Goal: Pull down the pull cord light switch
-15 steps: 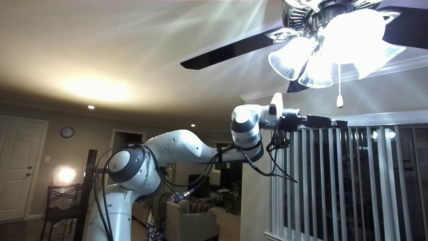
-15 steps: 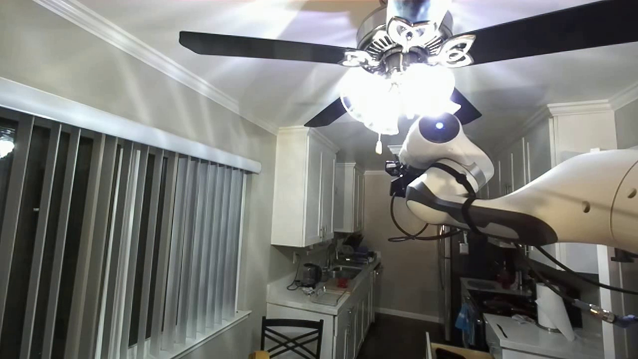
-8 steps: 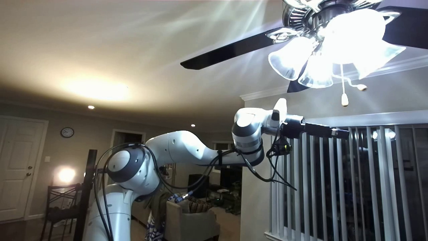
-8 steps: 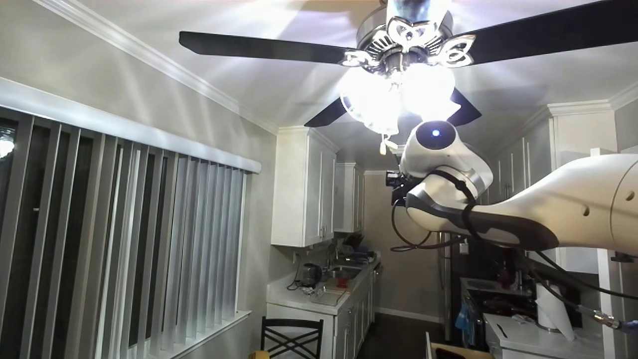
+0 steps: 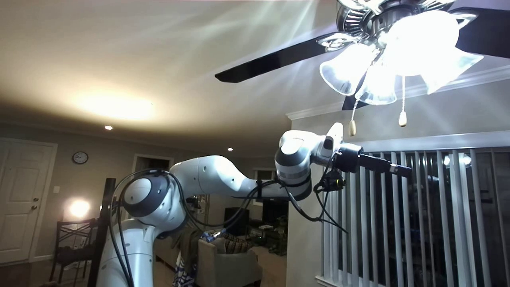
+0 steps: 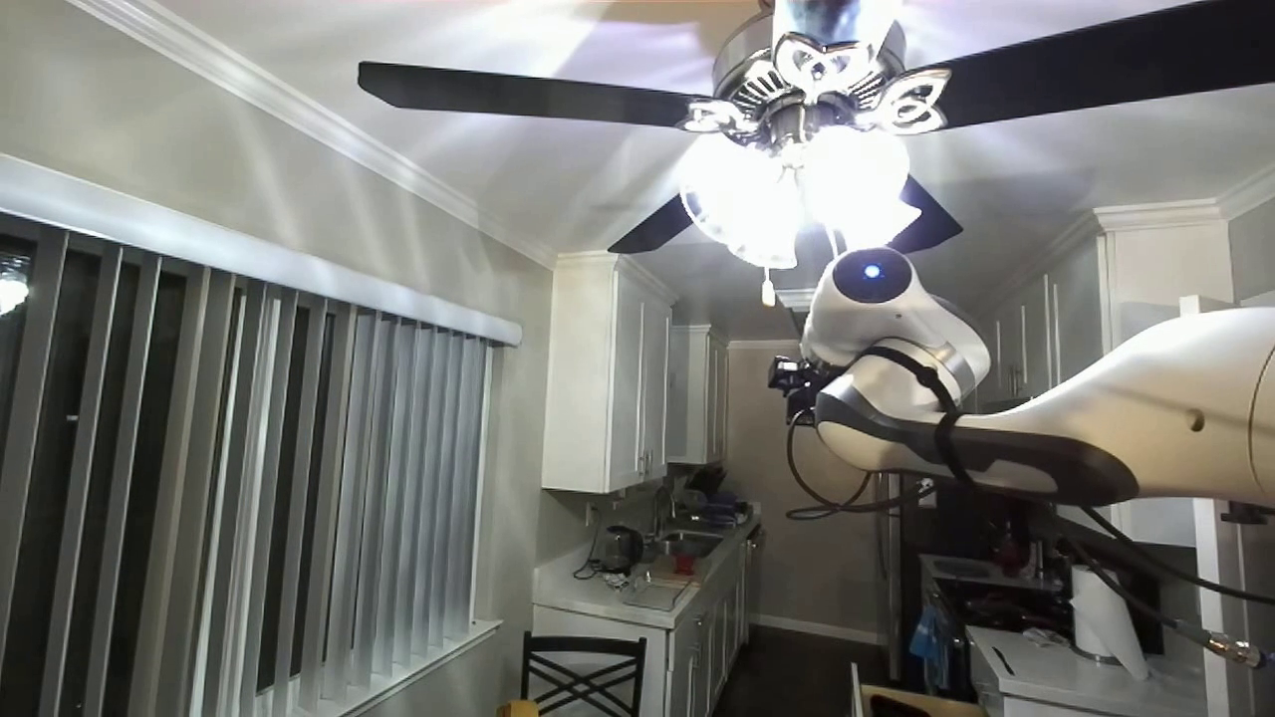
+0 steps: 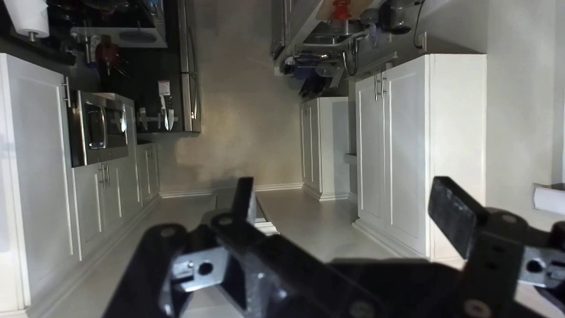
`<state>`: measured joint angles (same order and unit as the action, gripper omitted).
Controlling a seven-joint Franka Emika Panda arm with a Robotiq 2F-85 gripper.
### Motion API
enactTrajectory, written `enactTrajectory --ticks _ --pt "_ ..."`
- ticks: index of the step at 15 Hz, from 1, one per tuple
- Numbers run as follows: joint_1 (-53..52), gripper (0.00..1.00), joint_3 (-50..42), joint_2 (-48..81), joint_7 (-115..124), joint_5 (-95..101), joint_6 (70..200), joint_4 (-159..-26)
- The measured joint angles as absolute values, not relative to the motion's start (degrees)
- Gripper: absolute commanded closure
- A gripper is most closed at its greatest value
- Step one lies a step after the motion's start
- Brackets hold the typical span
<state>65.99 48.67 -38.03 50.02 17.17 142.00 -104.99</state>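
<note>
The pull cord light switch (image 5: 352,128), a thin beaded cord with a long tan knob, hangs slightly slanted from the lit fan lamp in an exterior view. Its knob is above my wrist and well back from my fingertips, touching nothing. In the wrist view it is out of sight. My gripper (image 7: 342,198) is open there, its two black fingers wide apart with nothing between them. Seen from the side, the gripper (image 5: 401,170) points forward and slightly down, below the lamp. In an exterior view my arm's wrist (image 6: 882,299) hides the gripper.
A shorter cord with a pale knob (image 5: 403,118) hangs to the right, above my fingers. Bright glass shades (image 5: 376,85) and a dark fan blade (image 5: 275,59) are overhead. Vertical blinds (image 5: 398,223) cover the window behind. White cabinets (image 6: 608,368) stand farther off.
My gripper has opened, dropped and tipped downward. The tan-knobbed cord, unseen at first, was flung out to the right half a second ago and now hangs at the left. The pale knob sways slightly.
</note>
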Motion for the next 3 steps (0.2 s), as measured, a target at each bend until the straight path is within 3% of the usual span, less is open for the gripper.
enactTrajectory --ticks 3 --pt "65.85 0.0 48.61 -37.94 50.0 17.17 142.0 -105.06"
